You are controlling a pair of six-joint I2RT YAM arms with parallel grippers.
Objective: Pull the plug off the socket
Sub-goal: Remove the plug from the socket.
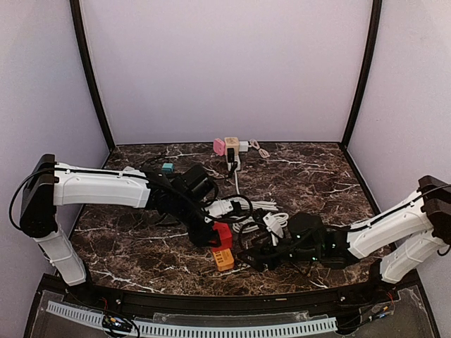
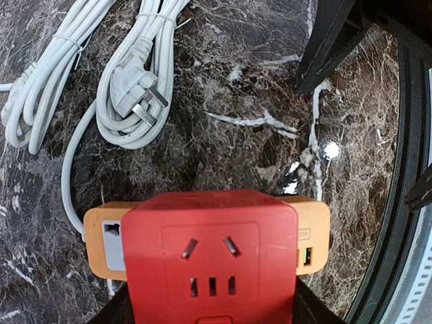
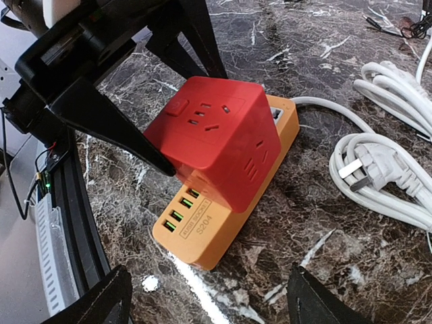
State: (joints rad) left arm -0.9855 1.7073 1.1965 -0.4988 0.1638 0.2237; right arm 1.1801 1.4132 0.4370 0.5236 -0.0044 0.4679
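A red cube plug (image 1: 223, 234) sits on top of an orange socket strip (image 1: 224, 260) near the table's front middle. My left gripper (image 1: 215, 236) is shut on the red cube, one finger on each side; the cube fills the lower middle of the left wrist view (image 2: 212, 256) with the strip (image 2: 314, 233) behind it. In the right wrist view the cube (image 3: 216, 135) leans slightly on the strip (image 3: 216, 226). My right gripper (image 3: 206, 297) is open and empty, just short of the strip's near end, also seen from above (image 1: 252, 259).
Coiled white cables with a bare plug (image 1: 264, 211) lie just behind the strip (image 2: 128, 88) (image 3: 385, 169). Pink (image 1: 219, 146) and tan (image 1: 232, 144) cubes stand at the back, a teal block (image 1: 167, 167) at back left. The table's front rail (image 1: 211, 299) is close.
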